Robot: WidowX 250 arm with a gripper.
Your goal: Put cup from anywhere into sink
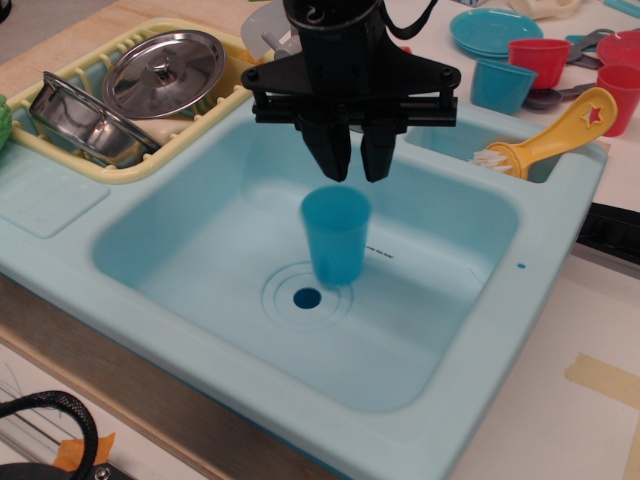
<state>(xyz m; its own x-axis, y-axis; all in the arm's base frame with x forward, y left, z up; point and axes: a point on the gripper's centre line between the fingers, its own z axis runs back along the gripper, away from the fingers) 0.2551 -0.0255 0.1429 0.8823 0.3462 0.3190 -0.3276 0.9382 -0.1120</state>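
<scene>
The tall teal-blue cup [335,240] is upright inside the basin of the light-aqua sink [200,235], just right of the round drain hole [307,297], and looks slightly blurred. My black gripper [352,172] hangs directly above the cup's rim with its fingers apart. It holds nothing, and a small gap shows between the fingertips and the cup. The arm hides most of the grey faucet [272,45].
A yellow brush [545,135] lies in the small side compartment at the right. A yellow rack [60,150] at the left holds a steel lid [165,70] and pot [80,120]. A squat teal cup [502,85], red cups [540,60] and a teal plate [490,28] stand behind.
</scene>
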